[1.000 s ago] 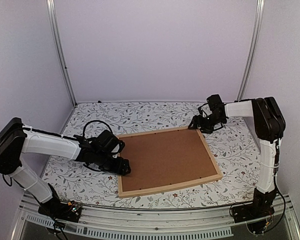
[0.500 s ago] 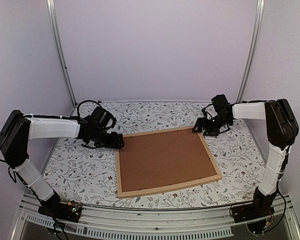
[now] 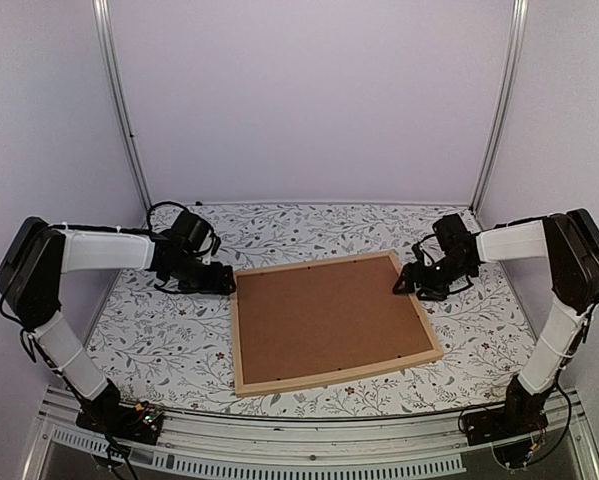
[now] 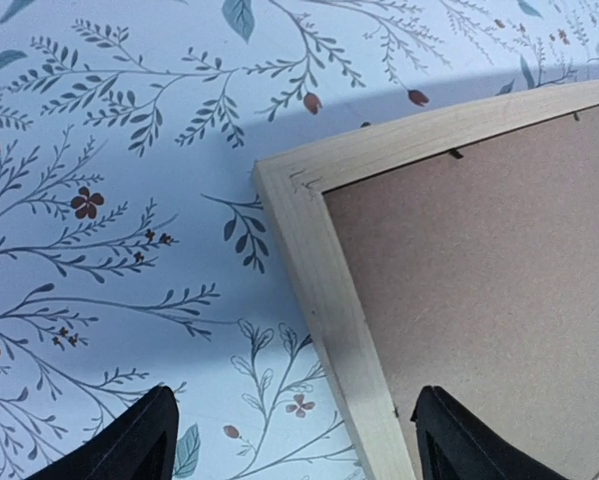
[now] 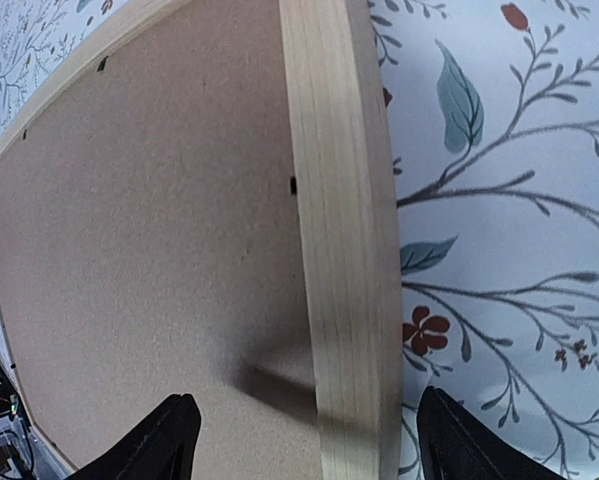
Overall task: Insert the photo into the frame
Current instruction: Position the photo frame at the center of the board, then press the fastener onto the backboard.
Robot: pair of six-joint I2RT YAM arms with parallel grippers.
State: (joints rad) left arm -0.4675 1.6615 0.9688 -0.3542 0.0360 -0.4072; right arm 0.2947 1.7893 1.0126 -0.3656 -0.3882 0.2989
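The light wooden frame (image 3: 235, 340) lies flat in the middle of the table with a plain brown backing board (image 3: 324, 315) filling it. The photo is hidden. My left gripper (image 3: 226, 283) hovers open at the frame's far left corner. In the left wrist view its fingers (image 4: 144, 435) stand either side of the left rail (image 4: 324, 250), apart from it. My right gripper (image 3: 409, 285) is open over the right rail near the far right corner. In the right wrist view that rail (image 5: 339, 200) runs between the fingers (image 5: 459, 440), beside the board (image 5: 149, 250).
A floral-print cloth (image 3: 169, 340) covers the table around the frame. Metal posts (image 3: 124, 110) and pale walls close in the back and sides. The arm bases are bolted on a rail at the near edge (image 3: 309, 440).
My left gripper has swung from the middle of the frame's left rail up to the far left corner. My right gripper has drifted a little nearer and to the right. The frame stayed put.
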